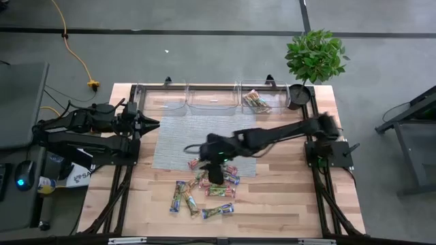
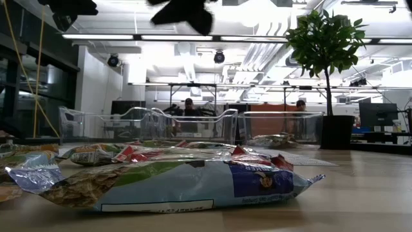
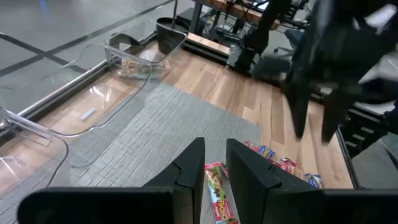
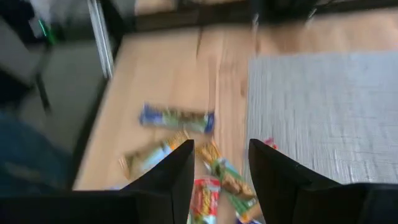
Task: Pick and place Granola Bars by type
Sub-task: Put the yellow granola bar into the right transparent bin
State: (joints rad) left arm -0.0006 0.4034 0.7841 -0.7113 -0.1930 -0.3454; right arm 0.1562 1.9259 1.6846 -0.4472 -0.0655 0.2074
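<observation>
Bar pile [image 1: 204, 190] under released right hand [image 1: 215, 178]; left hand [image 1: 151, 123] parted, idle.

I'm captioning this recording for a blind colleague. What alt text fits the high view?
Seen from above, the right gripper hangs open over a pile of granola bars on a wooden table. The left gripper waits at the table's left edge. Of three clear bins, only the right bin holds bars, beside a potted plant.

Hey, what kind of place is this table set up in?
Probably an open-plan lab or office: long ceiling strip lights, people seated at desks with dark monitors behind the wooden table, plus a grey concrete floor.
</observation>
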